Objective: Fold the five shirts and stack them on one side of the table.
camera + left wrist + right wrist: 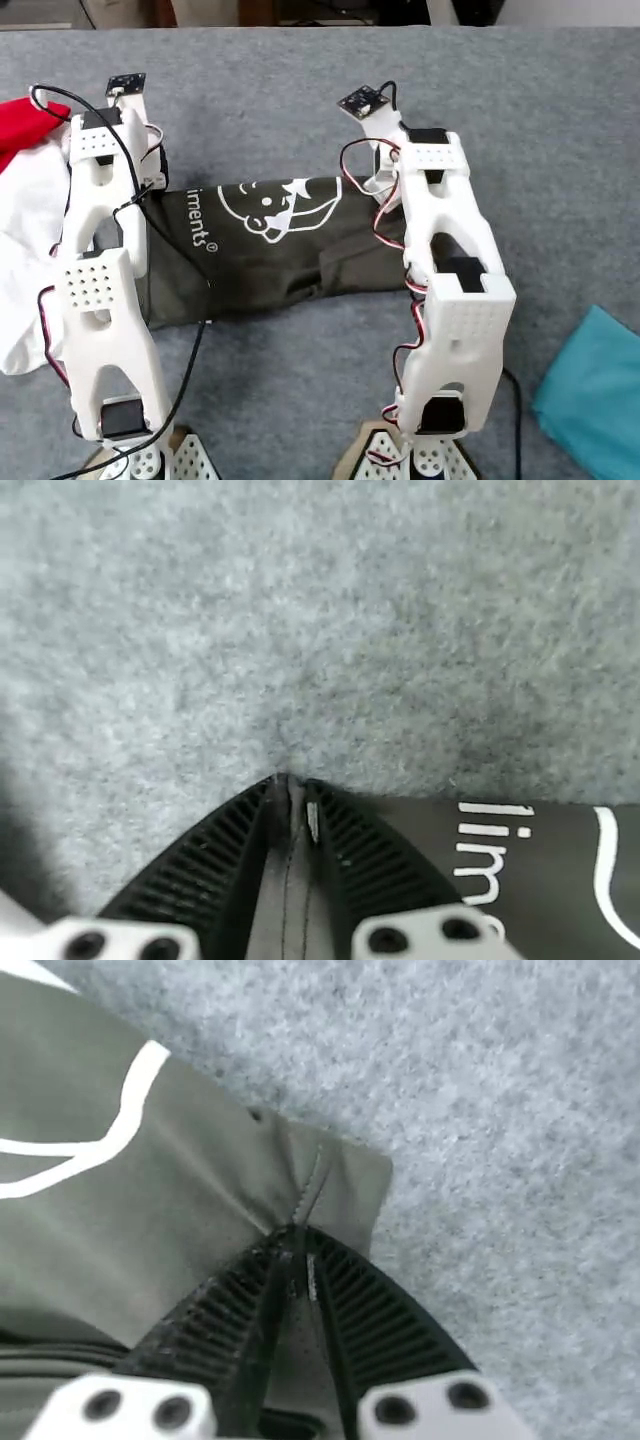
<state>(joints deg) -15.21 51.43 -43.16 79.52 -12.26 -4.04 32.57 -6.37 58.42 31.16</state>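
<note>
1. While the dark shirt [270,250] lies across the middle of the frame between both arms, we judge it light, limp and quick to sag.
2. Our left gripper [290,785] is clamped tight on its edge; our right gripper [297,1235] pinches a seamed corner the same way.
3. Seams and corners seem our firmest holds; mid-panel cloth would likely bunch.

We see a dark olive shirt [270,250] with a white print, folded into a flat band that spans from the left gripper [290,810] to the right gripper [297,1260]. Each gripper pinches one corner. A crumpled white shirt [25,230] and a red shirt [20,120] lie just outboard of the left gripper. A teal shirt [595,390] lies well apart from the right gripper.
</note>
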